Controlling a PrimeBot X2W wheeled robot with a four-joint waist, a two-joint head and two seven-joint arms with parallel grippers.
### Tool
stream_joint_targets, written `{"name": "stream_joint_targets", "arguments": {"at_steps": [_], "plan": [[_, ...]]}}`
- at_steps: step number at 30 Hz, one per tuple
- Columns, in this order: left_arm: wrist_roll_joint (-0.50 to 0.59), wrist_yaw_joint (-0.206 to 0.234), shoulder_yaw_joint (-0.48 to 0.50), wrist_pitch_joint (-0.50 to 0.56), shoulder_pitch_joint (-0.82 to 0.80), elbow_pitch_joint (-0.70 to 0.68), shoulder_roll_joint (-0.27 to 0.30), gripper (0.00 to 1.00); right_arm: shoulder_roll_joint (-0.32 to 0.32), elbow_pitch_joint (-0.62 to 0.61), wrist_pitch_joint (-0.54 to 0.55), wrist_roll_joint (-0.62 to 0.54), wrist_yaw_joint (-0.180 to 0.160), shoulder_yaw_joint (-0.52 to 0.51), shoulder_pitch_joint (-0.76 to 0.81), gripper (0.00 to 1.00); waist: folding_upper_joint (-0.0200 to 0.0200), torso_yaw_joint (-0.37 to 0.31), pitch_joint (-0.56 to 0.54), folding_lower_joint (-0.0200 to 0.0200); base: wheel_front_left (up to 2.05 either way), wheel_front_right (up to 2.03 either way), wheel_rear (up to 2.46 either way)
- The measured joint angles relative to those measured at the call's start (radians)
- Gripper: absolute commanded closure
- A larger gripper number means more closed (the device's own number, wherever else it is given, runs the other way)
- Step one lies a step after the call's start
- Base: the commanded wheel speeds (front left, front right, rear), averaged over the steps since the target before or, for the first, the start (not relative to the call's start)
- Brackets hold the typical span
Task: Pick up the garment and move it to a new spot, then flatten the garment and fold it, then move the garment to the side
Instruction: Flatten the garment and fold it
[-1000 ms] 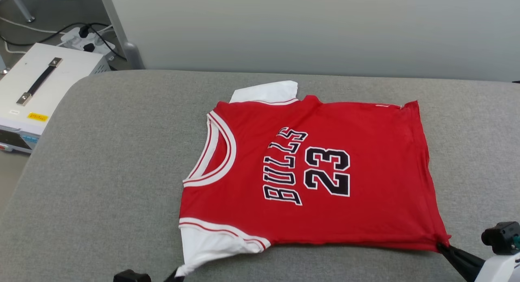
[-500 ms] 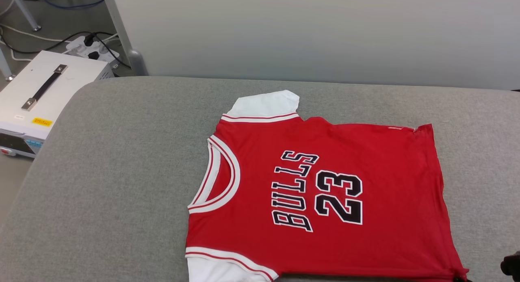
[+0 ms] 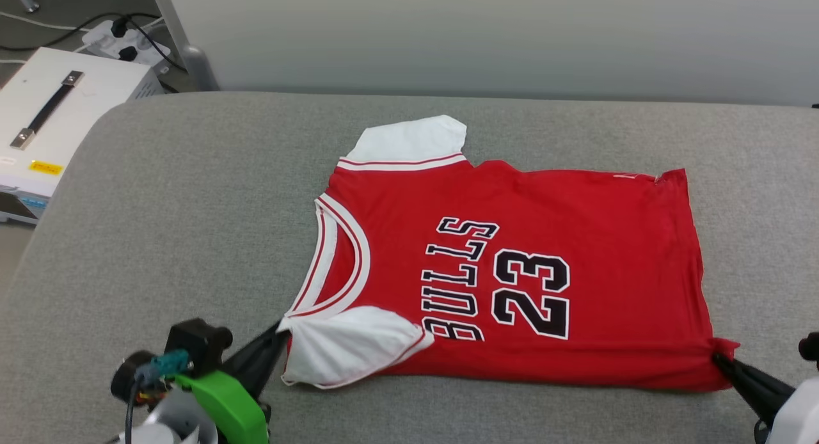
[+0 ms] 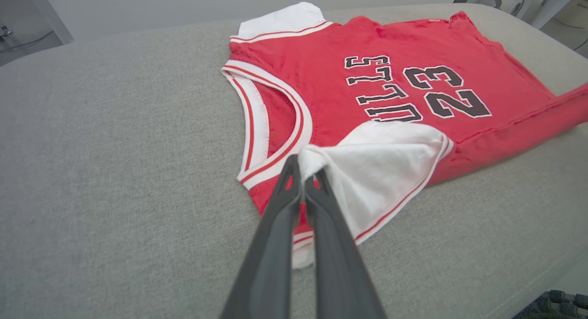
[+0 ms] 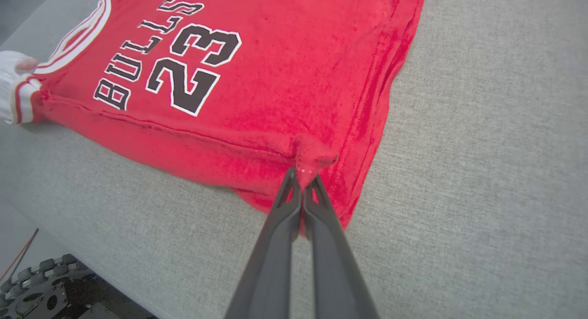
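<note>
Tools first, since they're closest. Left tool (image 4: 303, 169) is pinched tight on the tip of the near white sleeve (image 4: 386, 158), which is flipped over onto the chest. Right tool (image 5: 301, 176) is clamped on the near hem corner (image 5: 312, 156), with red cloth bunched into a little nub at its tips.

Jersey (image 3: 512, 271) lies front-up and sideways, collar to the robot's left, mid grey counter (image 3: 160, 226). Looks to me like the first lengthwise fold is on. To do it well I'd lift both corners together at the same height and keep the near edge taut between them. Then lay it toward the far edge so the crease runs straight through the lettering (image 3: 492, 277). Uneven pulling would skew it.

Fabric's a soft, slightly fuzzy knit and limp, so it'll probably drag on that coarse woven upholstery. Striped trim is likely stiffer. Far sleeve (image 3: 409, 140) sticks out flat. Beyond the counter's rounded corner sits a white box (image 3: 57, 111) with a black handle.
</note>
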Motion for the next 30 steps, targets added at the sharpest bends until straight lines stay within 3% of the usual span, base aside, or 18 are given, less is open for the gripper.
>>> {"name": "stream_joint_targets", "arguments": {"at_steps": [7, 12, 19, 30], "plan": [[0.035, -0.068, -0.005, 0.049, -0.207, 0.084, 0.005, 1.0, 0.026, -0.008, 0.048, -0.014, 0.0, -0.032, -0.115, 1.0, 0.0, -0.028, 0.072, 0.0, 0.0, 0.0, 0.0], [0.041, -0.093, -0.031, 0.051, -0.324, 0.175, -0.001, 1.0, 0.05, 0.026, 0.079, -0.022, 0.0, -0.012, -0.208, 1.0, 0.0, -0.052, 0.127, 0.0001, 0.0, 0.0, 0.0], [0.038, -0.102, -0.106, 0.012, -0.455, 0.331, -0.026, 1.0, 0.065, 0.099, 0.094, -0.02, 0.0, 0.03, -0.334, 1.0, 0.0, -0.08, 0.202, 0.0002, 0.0, 0.0, 0.0], [-0.064, -0.104, -0.318, -0.061, -0.558, 0.532, -0.071, 1.0, 0.096, 0.26, 0.098, -0.014, 0.0, 0.148, -0.462, 1.0, 0.0, -0.087, 0.267, 0.0002, 0.0, 0.0, 0.0]]}}
